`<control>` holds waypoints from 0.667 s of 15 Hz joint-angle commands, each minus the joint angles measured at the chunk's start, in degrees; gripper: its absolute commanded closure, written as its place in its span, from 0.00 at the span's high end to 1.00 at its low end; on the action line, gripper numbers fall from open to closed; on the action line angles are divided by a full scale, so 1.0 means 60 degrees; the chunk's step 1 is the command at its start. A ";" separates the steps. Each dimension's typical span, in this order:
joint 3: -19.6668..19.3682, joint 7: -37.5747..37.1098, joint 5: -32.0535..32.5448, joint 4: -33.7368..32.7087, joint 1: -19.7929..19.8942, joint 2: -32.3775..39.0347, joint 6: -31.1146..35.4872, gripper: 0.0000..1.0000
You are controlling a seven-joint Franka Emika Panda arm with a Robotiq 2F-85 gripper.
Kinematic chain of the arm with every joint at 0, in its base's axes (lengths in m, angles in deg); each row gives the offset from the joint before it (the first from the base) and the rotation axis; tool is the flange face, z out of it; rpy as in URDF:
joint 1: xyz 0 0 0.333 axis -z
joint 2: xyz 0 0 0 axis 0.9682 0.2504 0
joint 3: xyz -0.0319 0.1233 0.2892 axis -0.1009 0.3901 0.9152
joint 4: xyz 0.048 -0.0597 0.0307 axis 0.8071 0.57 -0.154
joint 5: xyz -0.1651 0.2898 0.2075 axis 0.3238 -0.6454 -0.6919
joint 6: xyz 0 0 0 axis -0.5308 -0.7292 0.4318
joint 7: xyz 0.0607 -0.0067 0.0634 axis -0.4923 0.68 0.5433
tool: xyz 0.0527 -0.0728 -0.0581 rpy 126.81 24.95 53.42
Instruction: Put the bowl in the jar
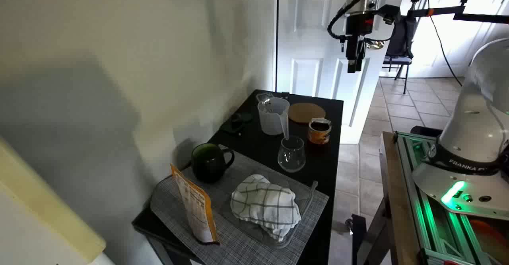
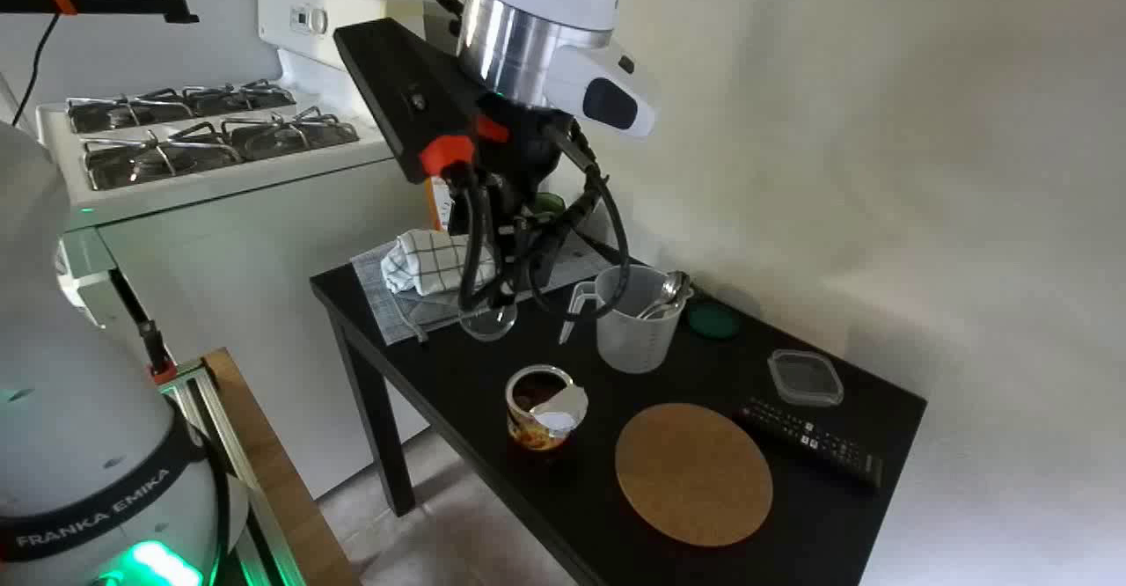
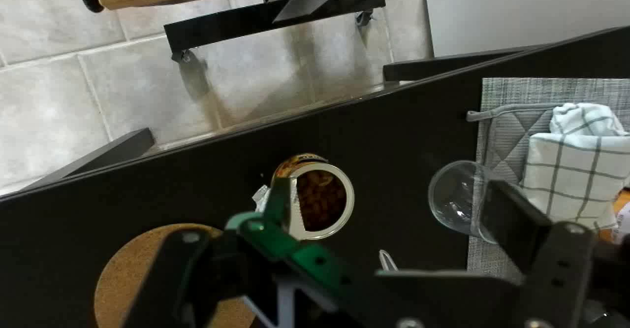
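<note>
I see nothing that is plainly a bowl. The most jar-like thing is a translucent measuring jug [image 1: 271,119] with metal spoons in it, also in an exterior view [image 2: 635,340]; in the wrist view mostly its handle [image 3: 387,260] shows. An opened can [image 1: 319,134] with brown contents and a peeled lid stands near it [image 2: 532,432] [image 3: 322,200]. A clear stemless glass [image 1: 291,155] stands beside the woven mat; it also shows in the wrist view [image 3: 453,197]. My gripper [image 1: 354,66] hangs high above the table. In the wrist view its fingers [image 3: 393,214] are wide apart with nothing held.
A checked towel [image 1: 264,205] lies on a pot holder on the grey mat [image 1: 234,233]. A dark green mug [image 1: 208,165] and an upright bag [image 1: 195,205] stand there too. A round cork board [image 2: 695,480], remote [image 2: 814,441], clear lid [image 2: 805,379] and green lid [image 2: 712,320] lie on the table.
</note>
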 commanded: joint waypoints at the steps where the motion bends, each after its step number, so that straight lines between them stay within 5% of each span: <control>1: 0.0237 0.0122 -0.0129 -0.0019 0.0258 0.0059 -0.0024 1.00; 6: 0.0237 0.0122 -0.0129 -0.0019 0.0258 0.0059 -0.0024 1.00; 10: 0.0143 -0.0084 -0.0936 -0.0610 0.0157 0.0567 0.1194 1.00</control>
